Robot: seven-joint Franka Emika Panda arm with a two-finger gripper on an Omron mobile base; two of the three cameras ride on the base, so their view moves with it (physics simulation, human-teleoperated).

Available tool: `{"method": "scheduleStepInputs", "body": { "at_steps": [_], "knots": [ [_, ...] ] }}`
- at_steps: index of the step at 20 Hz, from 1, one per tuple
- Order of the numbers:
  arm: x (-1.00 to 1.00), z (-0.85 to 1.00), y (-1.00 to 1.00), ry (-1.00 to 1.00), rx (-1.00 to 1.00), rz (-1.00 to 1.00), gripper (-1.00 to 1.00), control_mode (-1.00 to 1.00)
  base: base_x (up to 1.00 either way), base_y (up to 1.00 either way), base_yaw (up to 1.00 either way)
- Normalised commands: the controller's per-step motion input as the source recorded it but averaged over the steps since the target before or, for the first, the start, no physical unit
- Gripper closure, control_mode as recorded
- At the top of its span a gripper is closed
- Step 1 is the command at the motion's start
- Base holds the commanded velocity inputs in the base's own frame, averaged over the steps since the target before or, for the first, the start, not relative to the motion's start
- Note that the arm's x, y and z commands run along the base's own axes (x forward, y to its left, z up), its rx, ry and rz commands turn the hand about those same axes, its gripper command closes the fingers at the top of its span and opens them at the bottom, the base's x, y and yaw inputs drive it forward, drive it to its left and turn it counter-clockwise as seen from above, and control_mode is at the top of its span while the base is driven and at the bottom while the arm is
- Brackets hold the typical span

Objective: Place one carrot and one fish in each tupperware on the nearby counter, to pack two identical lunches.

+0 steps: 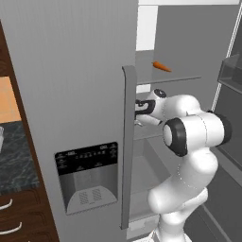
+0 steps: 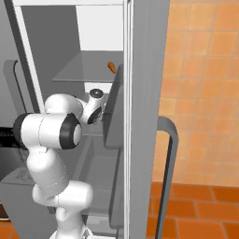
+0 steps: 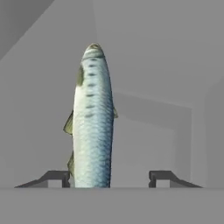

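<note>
**A:** Where did your pincer (image 3: 107, 177) stand at that moment?

**B:** Inside the open fridge (image 1: 71, 94), under the glass shelf (image 1: 160, 75). In the hand view your fingers (image 3: 54, 177) were spread wide, and the fish (image 3: 91, 118) lay lengthwise between them, close against the left finger and well apart from the right one. Nothing was pinched yet.

**A:** How should you have done the grab well?

**B:** As I judged it, you needed to shift sideways until the fish sat midway between the tips, push in a little further so the pads met its thick middle, then press together slowly. A slim, smooth body like that could have slipped out if caught near the tail. You also had to back out level, clear of the shelf above.

**A:** And the count?

**B:** You had one fish in sight and one carrot (image 1: 161, 66), lying on the shelf above your wrist. A strip of the counter (image 1: 16, 156) showed left of the fridge
</note>
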Motion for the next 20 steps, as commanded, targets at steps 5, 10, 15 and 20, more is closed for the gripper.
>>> {"method": "scheduleStepInputs", "body": {
  "at_steps": [5,10,15,20],
  "knots": [
    [-0.40,0.00,-0.12,-0.15,0.00,0.00,1.00,-1.00,0.00,0.00,0.00],
    [-0.98,0.27,0.00,0.04,0.00,0.00,1.00,-1.00,0.00,0.00,0.00],
    [-0.75,0.64,0.00,0.14,0.00,-0.01,1.00,-1.00,0.00,0.00,0.00],
    [-1.00,0.66,0.00,0.06,0.00,-0.12,1.00,-1.00,0.00,0.00,0.00]
  ]
}}
